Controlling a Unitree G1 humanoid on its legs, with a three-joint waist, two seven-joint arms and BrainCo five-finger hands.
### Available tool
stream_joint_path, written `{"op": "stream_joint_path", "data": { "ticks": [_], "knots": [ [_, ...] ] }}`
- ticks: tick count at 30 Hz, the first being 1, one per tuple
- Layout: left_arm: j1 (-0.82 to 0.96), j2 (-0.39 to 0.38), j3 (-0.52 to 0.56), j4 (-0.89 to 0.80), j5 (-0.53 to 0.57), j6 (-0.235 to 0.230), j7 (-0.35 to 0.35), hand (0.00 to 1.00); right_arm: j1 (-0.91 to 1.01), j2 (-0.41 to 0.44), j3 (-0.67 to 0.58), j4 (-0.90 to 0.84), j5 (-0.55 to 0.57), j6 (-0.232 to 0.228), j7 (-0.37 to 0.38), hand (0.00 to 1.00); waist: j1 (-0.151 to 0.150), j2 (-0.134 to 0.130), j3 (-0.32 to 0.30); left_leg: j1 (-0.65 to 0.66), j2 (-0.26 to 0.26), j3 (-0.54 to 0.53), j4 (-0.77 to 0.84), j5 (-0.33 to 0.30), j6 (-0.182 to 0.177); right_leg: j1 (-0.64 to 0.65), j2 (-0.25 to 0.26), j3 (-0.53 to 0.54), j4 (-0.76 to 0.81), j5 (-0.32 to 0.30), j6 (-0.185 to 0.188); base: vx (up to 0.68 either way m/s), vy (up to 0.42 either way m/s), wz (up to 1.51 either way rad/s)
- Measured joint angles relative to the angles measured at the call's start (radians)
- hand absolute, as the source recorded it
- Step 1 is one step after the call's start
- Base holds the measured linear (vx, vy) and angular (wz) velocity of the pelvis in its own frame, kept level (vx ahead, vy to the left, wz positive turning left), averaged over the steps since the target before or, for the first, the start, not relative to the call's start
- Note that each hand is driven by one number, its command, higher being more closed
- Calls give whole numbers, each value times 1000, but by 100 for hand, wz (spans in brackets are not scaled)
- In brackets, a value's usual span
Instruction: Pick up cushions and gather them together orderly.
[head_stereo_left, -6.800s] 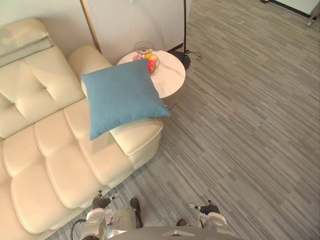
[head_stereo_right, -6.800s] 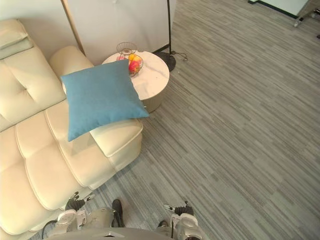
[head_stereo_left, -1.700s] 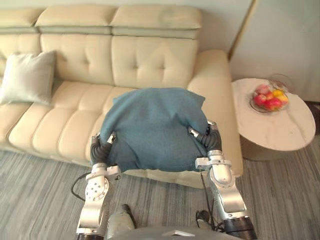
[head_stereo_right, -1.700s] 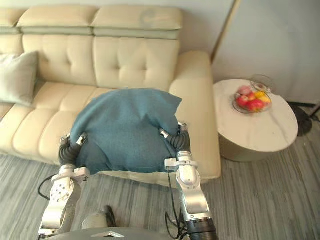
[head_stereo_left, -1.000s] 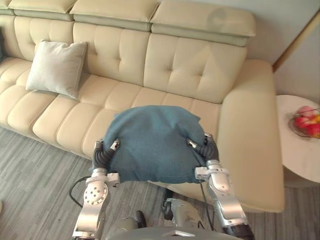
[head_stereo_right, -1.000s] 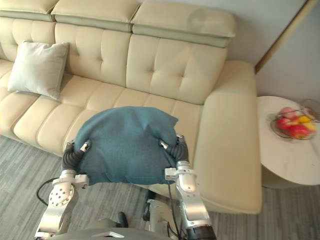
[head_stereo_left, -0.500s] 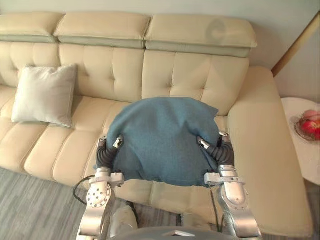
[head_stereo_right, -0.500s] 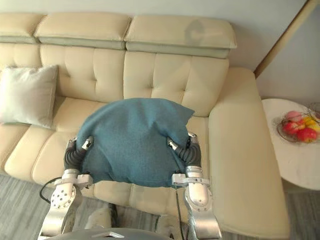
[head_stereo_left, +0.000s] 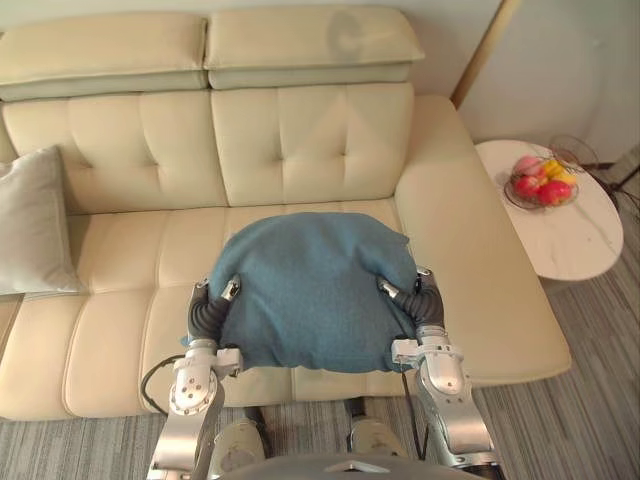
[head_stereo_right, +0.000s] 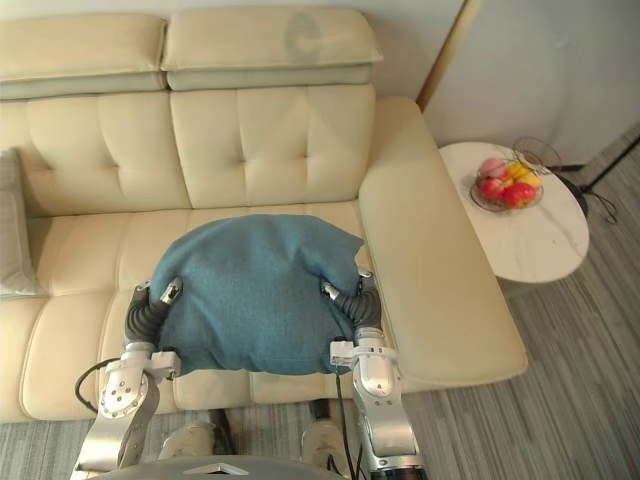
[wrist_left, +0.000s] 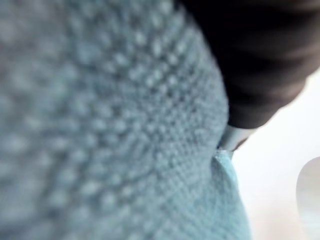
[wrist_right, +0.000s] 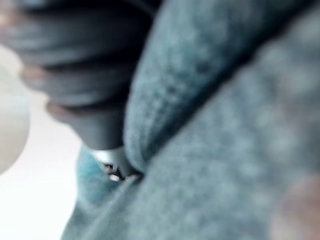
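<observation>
Cream sofa (head_stereo_left: 300, 150) ahead, grey cushion (head_stereo_left: 30, 225) at its left end. Blue cushion (head_stereo_left: 310, 290) held between left hand (head_stereo_left: 206, 314) and right hand (head_stereo_left: 430, 308); can't tell either hand's grip.

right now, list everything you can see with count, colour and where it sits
blue cushion: one, teal blue, held between both hands over the sofa seat
pale cushion: one, off-white, leaning on the sofa back, far left
sofa: one, cream, against the wall
side table: one, white, round, right of the sofa
fruit bowl: one, wire, red and yellow fruit, on the side table
floor: grey striped carpet
left hand: at the blue cushion's left side
right hand: at its right side
</observation>
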Motion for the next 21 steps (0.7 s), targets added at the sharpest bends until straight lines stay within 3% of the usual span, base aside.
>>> {"op": "stream_joint_path", "data": {
  "ticks": [4, 11, 15, 17, 21],
  "knots": [
    [-220, 4, 0, 45, 28, 0, 105, 100, -165, 5, 4, 0, -45, 0, -111, 100, -1, 8, 22, -154, 22, 1, 103, -11, 19, -121, 3, 10, 18, 50, 33, -160, 13, -7],
    [-637, 77, 24, 126, 67, 0, 261, 100, -547, 4, -13, 35, -139, 1, -292, 100, 24, 34, 104, -322, 18, -33, 146, 20, 33, -288, -5, -13, 115, 45, 26, -185, -20, 17],
    [-932, 129, 27, 247, 71, 0, 310, 100, -774, 2, -75, 120, -158, 23, -389, 100, 33, 48, 133, -418, -5, -71, 108, 83, 39, -382, -20, -54, 142, 54, 20, -84, -35, 38],
    [-1128, 199, 17, 327, 76, 7, 335, 100, -942, -16, -110, 166, -166, 42, -436, 100, 34, 49, 185, -441, -31, -75, 35, 146, 41, -418, -37, -64, 109, 88, 27, -60, -35, 26],
    [-1344, 239, 27, 393, 117, 21, 363, 100, -1128, -48, -158, 223, -188, 62, -488, 100, 33, 48, 222, -492, -47, -103, -76, 244, 42, -474, -44, -100, 58, 138, 35, -22, -23, 29]
  ]
}}
